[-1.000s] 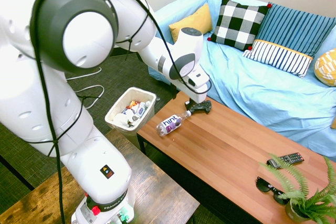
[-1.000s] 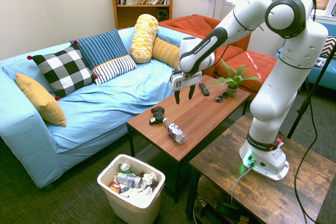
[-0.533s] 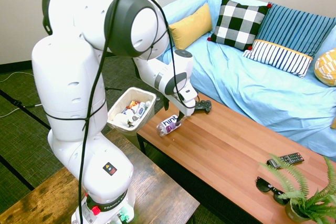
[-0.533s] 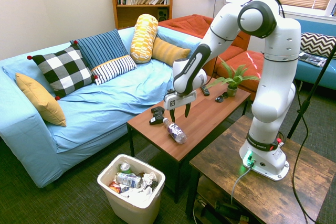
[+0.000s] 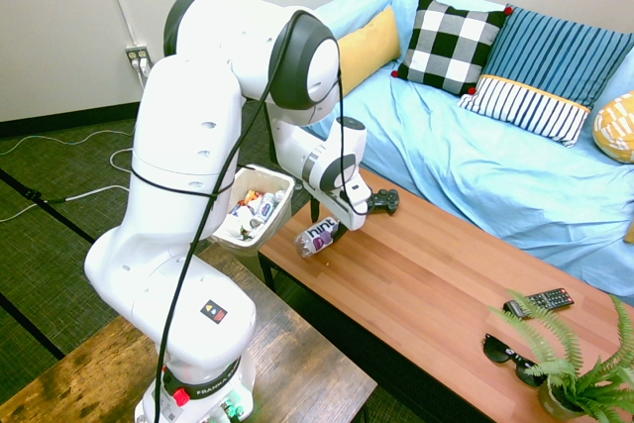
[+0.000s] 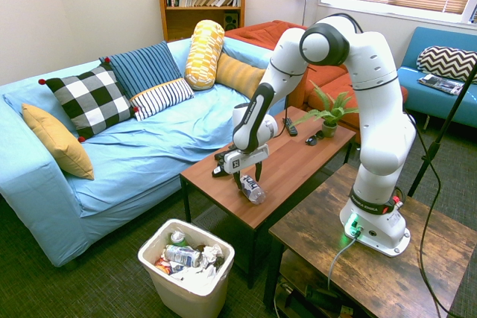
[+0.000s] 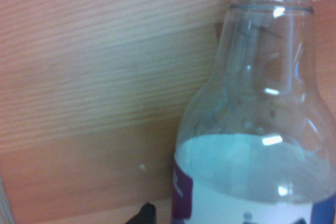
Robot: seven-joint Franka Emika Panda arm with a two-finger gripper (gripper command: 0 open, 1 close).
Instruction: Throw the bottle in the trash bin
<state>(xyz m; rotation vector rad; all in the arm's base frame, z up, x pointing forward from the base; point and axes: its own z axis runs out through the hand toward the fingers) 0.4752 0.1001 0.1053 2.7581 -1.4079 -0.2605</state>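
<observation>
The bottle (image 5: 319, 236) (image 6: 252, 188) lies on its side near the bin end of the wooden coffee table (image 5: 426, 284), clear with a white and purple label. My gripper (image 5: 332, 223) (image 6: 249, 177) hangs low over its neck end, open, one finger on each side and nothing held. The wrist view shows the bottle's (image 7: 257, 129) clear neck, cap and label from close by against the wood. On the floor just off that table end stands the white trash bin (image 5: 260, 183) (image 6: 153, 252), holding several pieces of trash and partly hidden by my arm in the first exterior view.
A black game controller (image 5: 382, 202) (image 6: 222, 163) lies just beyond the bottle. A remote (image 5: 540, 299), sunglasses (image 5: 510, 357) and a potted fern (image 5: 580, 373) sit at the table's far end. The blue sofa (image 5: 475, 165) runs along the table's far side.
My arm has swung down and toward the table's bin end, bringing the gripper from well above the table to just over the bottle. The gripper stays open; the bottle has not moved.
</observation>
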